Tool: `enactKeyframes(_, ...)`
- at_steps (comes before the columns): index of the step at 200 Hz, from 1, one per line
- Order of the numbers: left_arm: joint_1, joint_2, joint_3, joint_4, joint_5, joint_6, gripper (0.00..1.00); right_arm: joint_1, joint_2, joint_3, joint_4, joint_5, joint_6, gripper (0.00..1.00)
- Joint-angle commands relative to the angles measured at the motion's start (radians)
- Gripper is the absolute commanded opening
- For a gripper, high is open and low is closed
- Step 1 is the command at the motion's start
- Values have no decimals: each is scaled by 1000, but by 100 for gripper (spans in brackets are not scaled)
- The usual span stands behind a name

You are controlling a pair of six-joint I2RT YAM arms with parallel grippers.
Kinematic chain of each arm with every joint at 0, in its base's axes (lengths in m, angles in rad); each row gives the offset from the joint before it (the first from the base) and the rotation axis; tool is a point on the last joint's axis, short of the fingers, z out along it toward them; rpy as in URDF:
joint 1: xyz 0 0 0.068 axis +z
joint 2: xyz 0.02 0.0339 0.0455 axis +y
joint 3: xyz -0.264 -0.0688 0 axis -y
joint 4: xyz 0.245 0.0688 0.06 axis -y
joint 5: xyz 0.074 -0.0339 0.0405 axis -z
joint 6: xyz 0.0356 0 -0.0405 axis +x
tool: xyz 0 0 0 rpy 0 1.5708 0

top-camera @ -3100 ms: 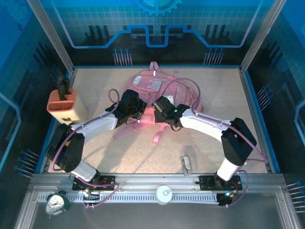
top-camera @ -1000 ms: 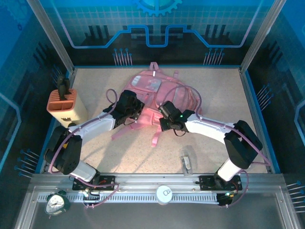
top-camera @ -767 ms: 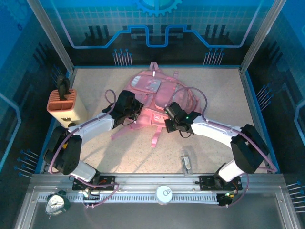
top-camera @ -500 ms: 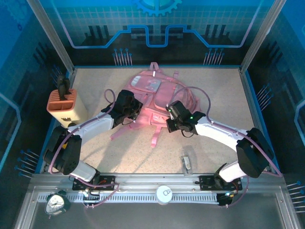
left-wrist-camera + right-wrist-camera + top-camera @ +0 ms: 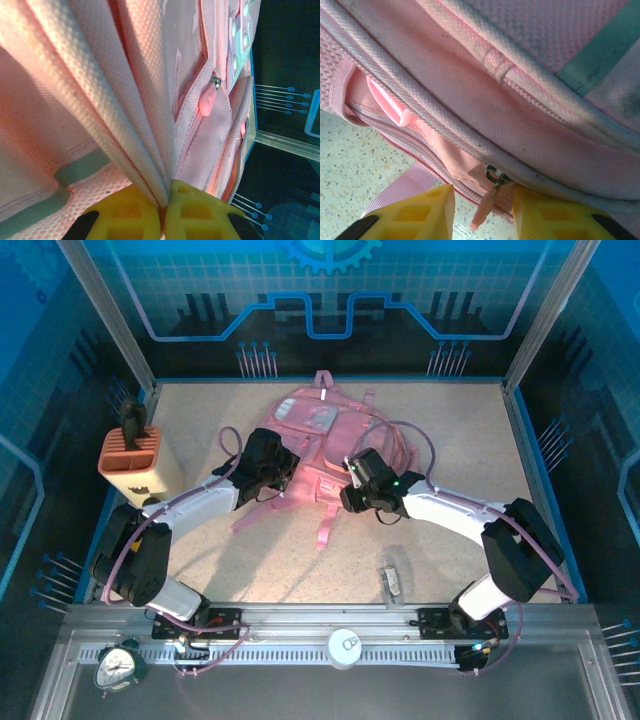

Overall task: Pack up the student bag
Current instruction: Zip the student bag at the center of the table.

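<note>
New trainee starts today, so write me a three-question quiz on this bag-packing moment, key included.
1. True or false: the left hand is shut on a fold of the student bag.
2. What hangs between the fingers of the open right hand? A) a pen B) a zipper pull C) a ruler
3. In the top view, on which side of the table does the pen holder stand?
Key: 1 true; 2 B; 3 left.

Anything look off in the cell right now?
Nothing spilled or damaged. The student bag lies flat, its fabric bunched where the left hand pinches a fold. The right hand stands open around a zipper pull, not clamped on it.
</note>
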Motion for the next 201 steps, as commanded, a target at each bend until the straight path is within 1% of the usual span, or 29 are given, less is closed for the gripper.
enactKeyframes(1,14,-30,5,60,-13,24,0,-12,20,41,38,18,6,35)
enactKeyframes(11,15,-27,6,62,-12,23,0,-12,25,44,44,20,16,30)
enactKeyframes(25,15,-24,6,61,-12,25,0,-11,35,47,36,30,29,26)
enactKeyframes(44,16,-24,3,60,-12,31,0,-11,44,69,-36,87,49,13)
enactKeyframes(57,19,-27,5,57,-16,43,0,-11,26,56,-53,103,49,6)
enactKeyframes(74,29,-20,14,53,-12,76,0,-15,-11,30,-84,118,48,1)
enactKeyframes(90,54,-4,48,3,-10,150,0,-34,-47,5,-132,128,49,0)
enactKeyframes(98,72,12,67,-21,10,175,0,-51,-67,-13,-152,126,50,0)
enactKeyframes(109,94,37,82,-16,42,206,0,-76,-91,-36,-171,118,47,0)
enactKeyframes(119,108,64,101,-19,46,237,0,-95,-110,-52,-195,119,47,0)
enactKeyframes(135,140,126,155,-48,76,277,0,-99,-141,-60,-225,120,40,0)
enactKeyframes(152,161,191,218,-22,138,334,0,-74,-158,-53,-211,44,18,0)
enactKeyframes(165,166,235,282,-24,162,392,6,-36,-139,-21,-203,-42,30,0)
enactKeyframes(174,174,263,332,-50,182,435,12,0,-117,-2,-178,-102,35,0)
enactKeyframes(177,177,270,347,-57,191,446,16,13,-106,9,-169,-116,37,0)
enactKeyframes(190,191,276,378,-87,228,487,25,59,-65,46,-137,-135,42,0)
enactKeyframes(201,190,233,326,-54,220,488,33,68,-31,72,-116,-143,49,0)
